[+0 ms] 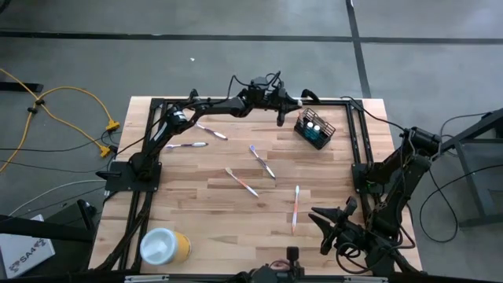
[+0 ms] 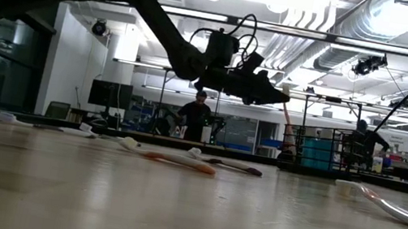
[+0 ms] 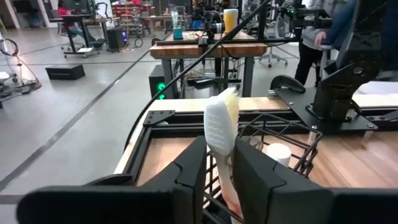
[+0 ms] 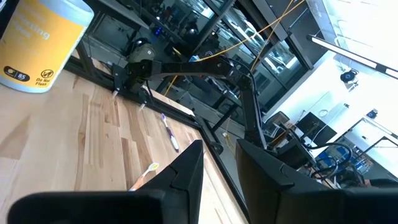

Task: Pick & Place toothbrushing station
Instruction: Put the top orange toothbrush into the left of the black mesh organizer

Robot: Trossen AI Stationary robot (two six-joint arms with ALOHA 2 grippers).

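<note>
Toothbrushes [image 1: 242, 182] mostly lie loose on the worktop [image 1: 204, 228], while the left pincer [image 3: 219, 177] pinches one toothbrush [image 3: 221, 124] beside the far-right mesh holder [image 1: 314, 129].

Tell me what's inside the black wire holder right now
Inside the black wire holder stand two blue tubes, white caps up. The left gripper has a toothbrush between its fingers beside it. The mesh covers the holder's bottom.

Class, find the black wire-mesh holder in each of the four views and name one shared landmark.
High view: wire-mesh holder, far right corner.
Low view: probably the dark box at the far edge.
Left wrist view: mesh at centre right.
Right wrist view: not in it.
Landmark: left claw beside it.
</note>
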